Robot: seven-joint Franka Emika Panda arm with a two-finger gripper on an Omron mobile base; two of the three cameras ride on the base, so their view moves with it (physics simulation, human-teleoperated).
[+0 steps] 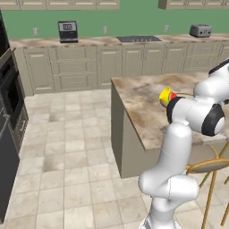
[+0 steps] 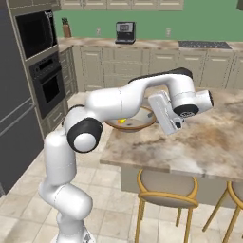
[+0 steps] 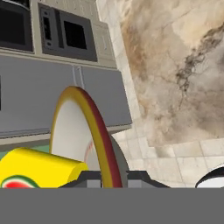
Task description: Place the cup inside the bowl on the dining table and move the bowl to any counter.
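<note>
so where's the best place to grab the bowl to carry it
Take the bowl by its rim, one finger inside and one outside. It is too wide to span, but the rim wall is thin. Come at the edge beside the cup inside, as the gripper does here.

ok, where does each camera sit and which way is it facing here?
Left base view: behind the arm's left, facing forward-down over the beige marbled stone dining table toward the wall counter; arm rises lower right.
Right base view: behind its right, facing the same table and the shallow tan-rimmed bowl; arm rises lower left.
Hand view: on the hand, looking along the gripper closed on the bowl's rim, small yellow cup beside.
Shared: both base views show table and counter.
</note>
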